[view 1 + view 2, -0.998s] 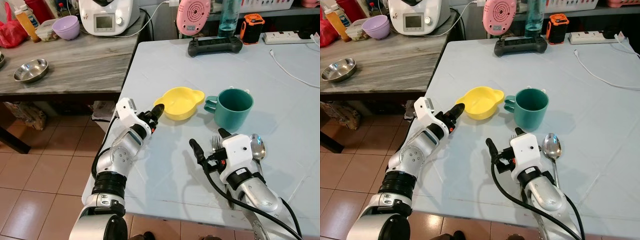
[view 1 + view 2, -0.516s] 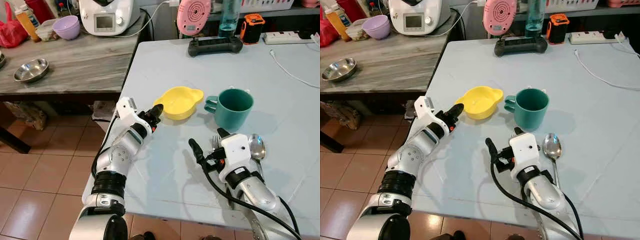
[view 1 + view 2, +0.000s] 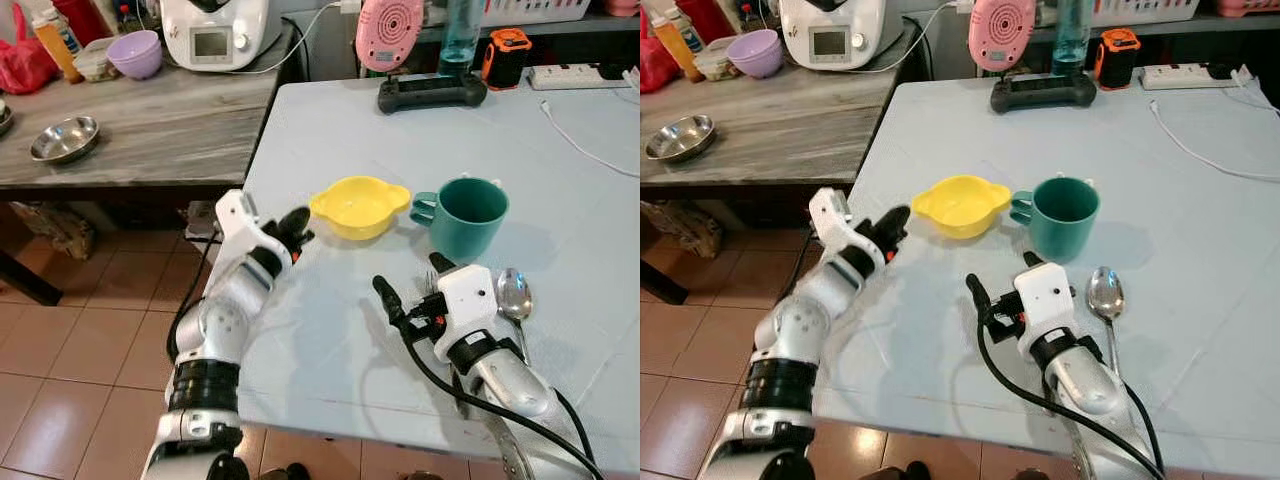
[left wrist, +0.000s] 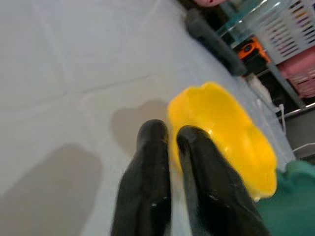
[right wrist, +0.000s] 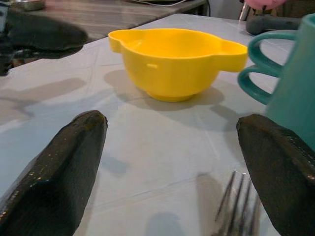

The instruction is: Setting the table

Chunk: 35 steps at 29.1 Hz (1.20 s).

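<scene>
A yellow two-handled bowl [image 3: 360, 205] stands on the pale blue table [image 3: 330, 130], with a green mug [image 3: 470, 215] close on its right. My left gripper [image 3: 295, 222] is shut and empty, its tips a short way left of the bowl [image 4: 221, 132], not touching it. Nearer the front edge my right gripper [image 3: 410, 280] is open, low over the table. A fork [image 5: 236, 206] lies between its fingers [image 5: 64, 182], partly hidden under the wrist. A steel spoon [image 3: 513, 298] lies just right of that wrist.
A grey wooden counter [image 3: 150, 120] on the left carries a steel bowl [image 3: 63, 138], a purple bowl [image 3: 133, 52] and a white appliance [image 3: 213, 30]. At the table's back are a pink fan [image 3: 388, 30], a black controller [image 3: 432, 92] and a white cable [image 3: 590, 150]. Tiled floor lies below the table's left edge.
My left gripper has drawn back to the left, away from the yellow bowl's rim, still shut. The right gripper, bowl, mug and cutlery have stayed put.
</scene>
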Tool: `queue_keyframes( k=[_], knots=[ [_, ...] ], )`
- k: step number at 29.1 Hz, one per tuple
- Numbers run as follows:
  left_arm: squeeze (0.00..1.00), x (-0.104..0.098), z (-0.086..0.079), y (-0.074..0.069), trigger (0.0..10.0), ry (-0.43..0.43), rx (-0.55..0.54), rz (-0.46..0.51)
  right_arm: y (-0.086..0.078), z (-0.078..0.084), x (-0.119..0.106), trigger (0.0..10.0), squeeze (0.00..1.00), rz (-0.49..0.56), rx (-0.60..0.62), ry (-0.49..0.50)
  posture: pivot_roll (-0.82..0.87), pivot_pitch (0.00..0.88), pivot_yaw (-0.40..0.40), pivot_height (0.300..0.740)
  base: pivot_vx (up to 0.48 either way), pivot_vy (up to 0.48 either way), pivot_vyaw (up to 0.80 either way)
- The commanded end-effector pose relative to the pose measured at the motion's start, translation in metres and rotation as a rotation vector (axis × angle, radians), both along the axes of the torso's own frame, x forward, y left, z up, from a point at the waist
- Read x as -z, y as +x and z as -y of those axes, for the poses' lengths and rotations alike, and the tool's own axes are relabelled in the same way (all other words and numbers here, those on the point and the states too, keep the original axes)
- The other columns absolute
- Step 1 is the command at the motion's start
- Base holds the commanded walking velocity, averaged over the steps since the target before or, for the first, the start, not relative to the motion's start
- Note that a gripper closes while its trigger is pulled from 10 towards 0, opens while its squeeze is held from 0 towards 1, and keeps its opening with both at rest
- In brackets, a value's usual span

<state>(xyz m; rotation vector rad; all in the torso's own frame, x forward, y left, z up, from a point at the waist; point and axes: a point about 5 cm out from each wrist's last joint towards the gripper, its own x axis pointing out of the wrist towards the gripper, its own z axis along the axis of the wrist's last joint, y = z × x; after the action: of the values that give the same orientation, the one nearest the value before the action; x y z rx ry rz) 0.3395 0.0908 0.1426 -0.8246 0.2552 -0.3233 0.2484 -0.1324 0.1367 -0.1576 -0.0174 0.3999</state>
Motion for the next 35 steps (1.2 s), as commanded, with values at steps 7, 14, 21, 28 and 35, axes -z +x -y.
queue_keyframes(
  k=[7,14,21,28,35],
  knots=[
    [0.00,-0.003,-0.008,-0.007,10.0,0.023,-0.047,0.003,0.002,-0.007,0.000,10.0,0.00,0.003,-0.041,-0.003,-0.19,0.097,0.132,0.740,0.000,0.000,0.00],
    [1.00,-0.020,-0.004,-0.005,10.0,0.046,-0.048,0.096,0.007,-0.009,-0.005,10.0,0.00,0.033,-0.059,-0.018,-0.19,0.097,0.132,0.740,0.000,0.000,0.00],
    [1.00,-0.019,-0.017,-0.024,10.0,0.241,-0.021,0.239,0.015,-0.016,-0.014,10.0,0.00,0.065,-0.121,-0.053,-0.17,0.103,0.126,0.740,0.000,0.000,0.00],
    [1.00,0.002,-0.035,-0.065,10.0,0.435,0.042,0.313,0.057,-0.023,-0.032,10.0,0.00,0.093,-0.269,-0.250,-0.15,0.103,0.106,0.740,0.000,0.000,0.00],
    [1.00,0.013,-0.030,-0.090,10.0,0.482,0.143,0.345,0.081,-0.024,-0.040,10.0,0.00,0.082,-0.351,-0.405,-0.13,0.103,0.086,0.740,0.000,0.000,0.00]
  ],
)
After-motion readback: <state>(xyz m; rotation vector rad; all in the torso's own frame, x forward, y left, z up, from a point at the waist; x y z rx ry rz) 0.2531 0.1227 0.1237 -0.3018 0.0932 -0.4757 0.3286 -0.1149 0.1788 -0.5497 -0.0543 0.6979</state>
